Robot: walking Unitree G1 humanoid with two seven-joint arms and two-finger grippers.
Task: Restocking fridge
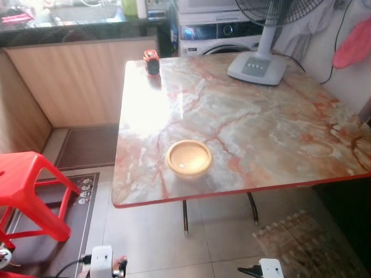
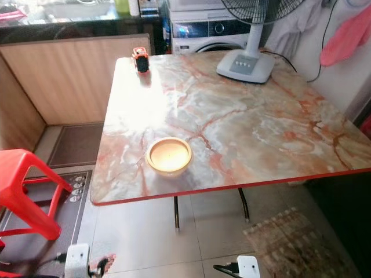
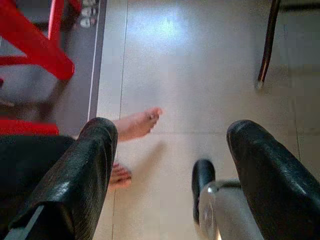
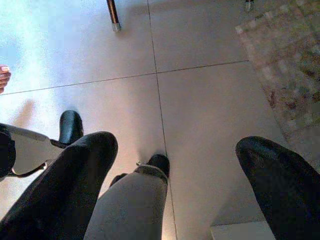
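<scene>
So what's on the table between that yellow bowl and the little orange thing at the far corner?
Nothing: from the yellow bowl to the small orange object, the head views show bare marble tabletop with a bright glare patch.

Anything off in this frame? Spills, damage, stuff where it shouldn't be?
No spills or damage. One oddity: a person's bare foot on the tiled floor, just beyond the left end effector, which hangs open. The marble table holds a yellow bowl, a fan base and a small orange-black object, all upright.
</scene>
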